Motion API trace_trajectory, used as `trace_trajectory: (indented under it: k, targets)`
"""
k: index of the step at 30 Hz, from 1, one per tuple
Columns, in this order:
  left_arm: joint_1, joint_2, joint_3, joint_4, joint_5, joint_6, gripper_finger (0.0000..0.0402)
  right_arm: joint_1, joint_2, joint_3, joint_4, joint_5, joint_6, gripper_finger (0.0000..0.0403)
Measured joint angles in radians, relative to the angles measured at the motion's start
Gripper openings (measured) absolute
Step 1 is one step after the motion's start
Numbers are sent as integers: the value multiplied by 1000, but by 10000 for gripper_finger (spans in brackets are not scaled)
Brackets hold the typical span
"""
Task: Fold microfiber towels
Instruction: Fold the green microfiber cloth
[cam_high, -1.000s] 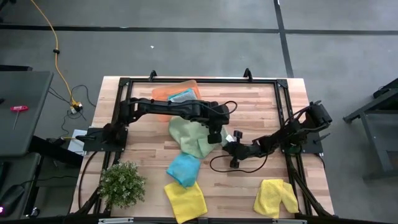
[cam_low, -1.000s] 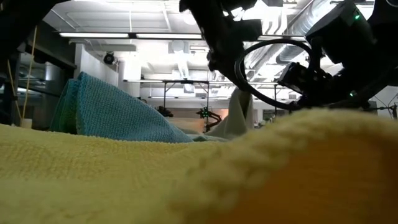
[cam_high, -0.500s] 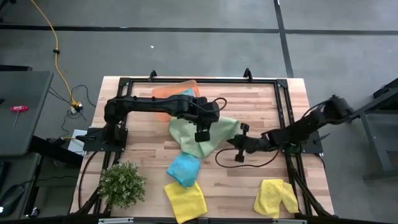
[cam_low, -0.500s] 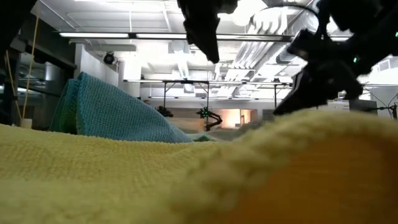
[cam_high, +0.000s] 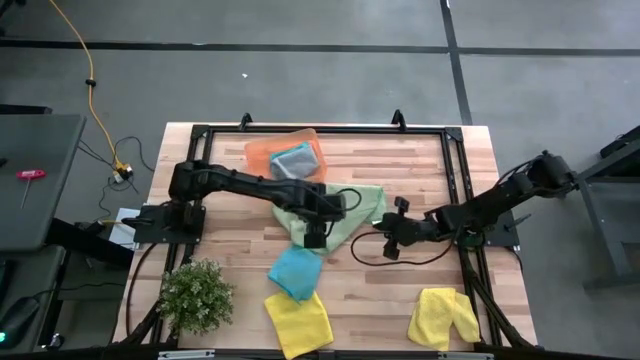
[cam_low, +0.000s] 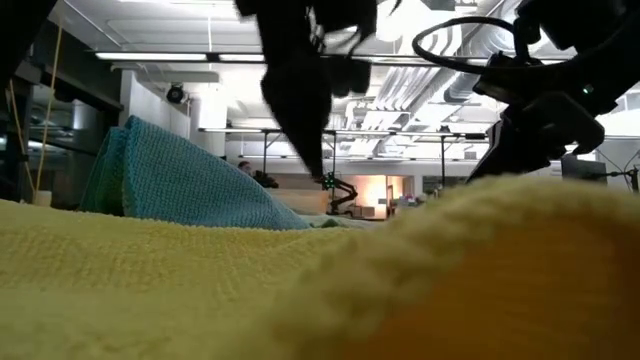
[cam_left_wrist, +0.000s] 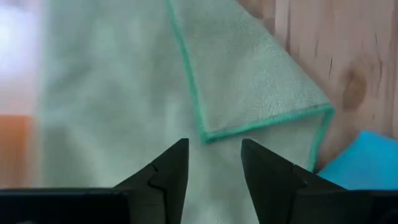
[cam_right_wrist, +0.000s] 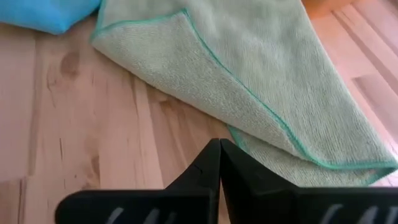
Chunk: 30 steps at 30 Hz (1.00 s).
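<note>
A light green towel (cam_high: 335, 208) lies on the wood at the table's middle, one corner folded over onto it (cam_left_wrist: 249, 93). My left gripper (cam_left_wrist: 214, 165) hangs open just above that folded corner, at the towel's near side (cam_high: 315, 236). My right gripper (cam_right_wrist: 219, 155) is shut over bare wood beside the towel's right edge (cam_high: 392, 238). A teal-blue towel (cam_high: 297, 270) and two yellow towels (cam_high: 298, 322) (cam_high: 443, 316) lie nearer the front edge. A grey towel (cam_high: 293, 162) rests in the orange tray (cam_high: 262, 152).
A bushy green plant (cam_high: 195, 295) stands at the near left corner. The black frame rail (cam_high: 320, 130) runs round the table. Bare wood shows between the green towel and the right yellow towel. In the low view a yellow towel (cam_low: 200, 290) fills the foreground.
My left gripper has opened and let go of the light green towel, then moved toward the table's left and near edges. The raised part of the towel has fallen and now lies flat, folded over. My right gripper has drawn a little toward the right edge.
</note>
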Motion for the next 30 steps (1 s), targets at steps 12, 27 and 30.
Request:
trace_trajectory:
  k: [12,27,30]
  targets:
    - [22,1,-252,405,53,-17,150,0,0,1,10,42,0,0]
    - [57,1,-224,291,130,-112,150,0,0,1,12,41,5,0]
    - [69,1,-224,303,140,-122,150,0,0,1,12,41,5,0]
